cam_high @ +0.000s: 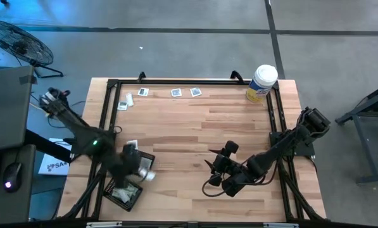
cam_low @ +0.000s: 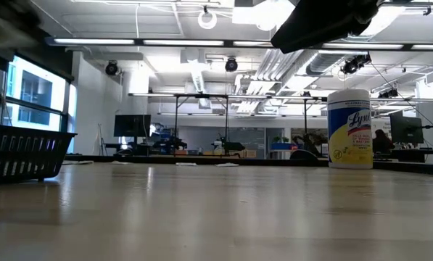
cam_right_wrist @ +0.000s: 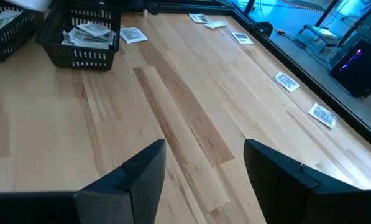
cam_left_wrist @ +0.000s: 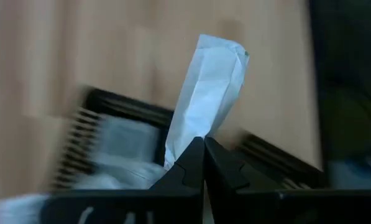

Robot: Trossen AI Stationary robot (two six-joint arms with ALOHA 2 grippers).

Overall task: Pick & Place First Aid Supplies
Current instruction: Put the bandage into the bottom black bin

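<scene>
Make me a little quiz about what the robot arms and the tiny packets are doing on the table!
1. True or false: the left gripper is pinching a white packet.
2. Which is nearer the black mesh tray in the high view: A, the left gripper, or B, the right gripper?
3. Fill the gap: the white canister with the yellow label stands at the table's far ____ corner in the high view.

Key:
1. True: its fingers are shut on the packet.
2. A: it is over the tray, while the open right gripper hangs over bare wood.
3. Right.
</scene>
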